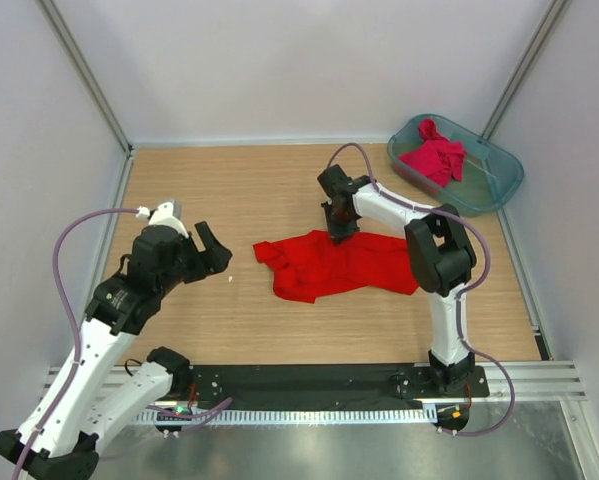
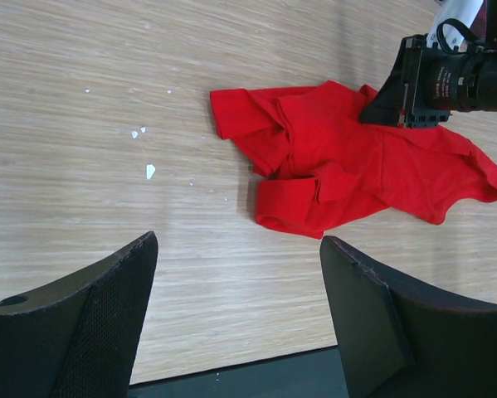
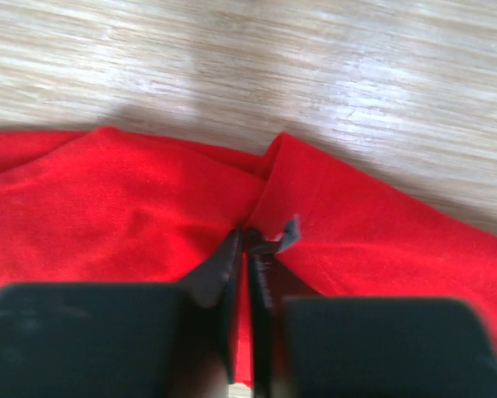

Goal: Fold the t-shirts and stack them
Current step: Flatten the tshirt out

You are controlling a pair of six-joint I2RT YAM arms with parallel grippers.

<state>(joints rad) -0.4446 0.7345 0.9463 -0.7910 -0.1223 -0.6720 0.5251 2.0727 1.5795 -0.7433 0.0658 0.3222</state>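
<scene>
Watching from above, I see the red tee [image 1: 339, 265] lying crumpled on the table [image 1: 229, 180], well apart from the tub [image 1: 507, 170], on the side toward the arm bases. The pink tee [image 1: 434, 155] sits bunched inside the tub. The right gripper [image 1: 337, 232] is down on the red tee's edge that faces the tub's end of the table. The left gripper [image 1: 217, 248] hangs farther from the tub, clear of the cloth. My worry is that a one-handed lift would bunch the tee further instead of spreading it.

From the left wrist, those jaws stand wide apart over bare wood with nothing between them. The red tee looks doubled over itself, with a sleeve tucked under. A pull from the far edge could drag the whole heap toward the tub.

From the right wrist, the jaws are drawn almost together on a raised ridge of red cloth. The bite looks shallow, right at the tips. I judge it may slip once weight comes on. I cannot tell how many layers are caught; if two are, the tee will not open flat.
</scene>
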